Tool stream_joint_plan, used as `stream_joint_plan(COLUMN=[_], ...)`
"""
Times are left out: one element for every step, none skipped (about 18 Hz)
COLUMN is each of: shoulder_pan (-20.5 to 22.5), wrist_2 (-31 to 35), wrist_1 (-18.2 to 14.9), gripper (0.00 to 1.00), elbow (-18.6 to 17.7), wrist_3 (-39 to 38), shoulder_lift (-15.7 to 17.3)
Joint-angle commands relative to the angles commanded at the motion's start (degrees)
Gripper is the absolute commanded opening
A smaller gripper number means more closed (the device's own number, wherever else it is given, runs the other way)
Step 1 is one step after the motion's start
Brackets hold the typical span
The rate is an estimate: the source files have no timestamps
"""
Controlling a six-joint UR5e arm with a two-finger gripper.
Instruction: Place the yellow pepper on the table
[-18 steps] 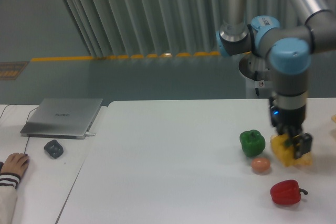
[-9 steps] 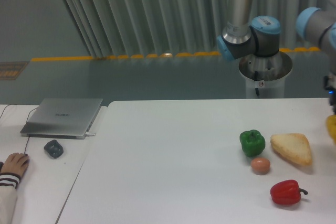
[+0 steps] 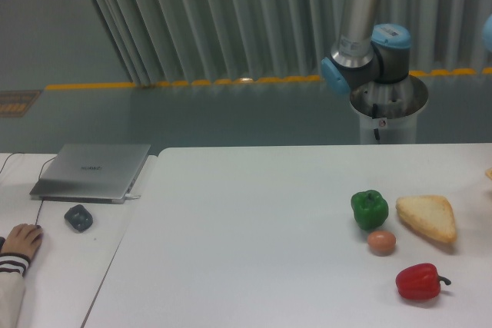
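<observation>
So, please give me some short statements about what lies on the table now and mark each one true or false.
1. The green pepper lies left of the bread. True.
2. The yellow pepper lies beside the egg. False: no yellow pepper is in view.
3. The red pepper is nearest the front table edge. True.
4. The end effector hovers over the bread. False: it is out of view.
5. The laptop is open. False: it is closed.

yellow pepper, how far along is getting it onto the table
Done: nothing visible. No yellow pepper lies on the table, only the green pepper, bread slice, egg and red pepper. In hand: cannot tell, since the fingers and pepper are out of frame. Left: setting it down.
</observation>
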Motion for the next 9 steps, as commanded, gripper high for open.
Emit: stream_joint_plan(shoulder_pan=[0.09, 0.26, 2.0, 1.94, 1.93, 1.85, 2.02, 2.2, 2.2], wrist_2=[0.08, 0.09, -0.7, -0.71, -0.71, -0.71, -0.71, -0.79, -0.79], wrist_1=[0.7, 0.88, 1.06, 1.06, 1.24, 1.67, 1.68, 1.68, 1.76], gripper=[0.5, 0.5, 1.0, 1.0, 1.0, 1.0, 1.0, 1.0, 1.0], elbow=[-0.09, 0.0, -0.09, -0.09, 0.0, 0.0, 0.0, 0.0, 0.0], wrist_3=[0.0, -0.08, -0.43, -0.96, -1.05, -0.79, -0.79, -0.7, -0.79], shoulder_lift=[-0.18, -0.27, -1.23, -1.41, -1.41, -1.41, -1.32, -1.32, -1.32])
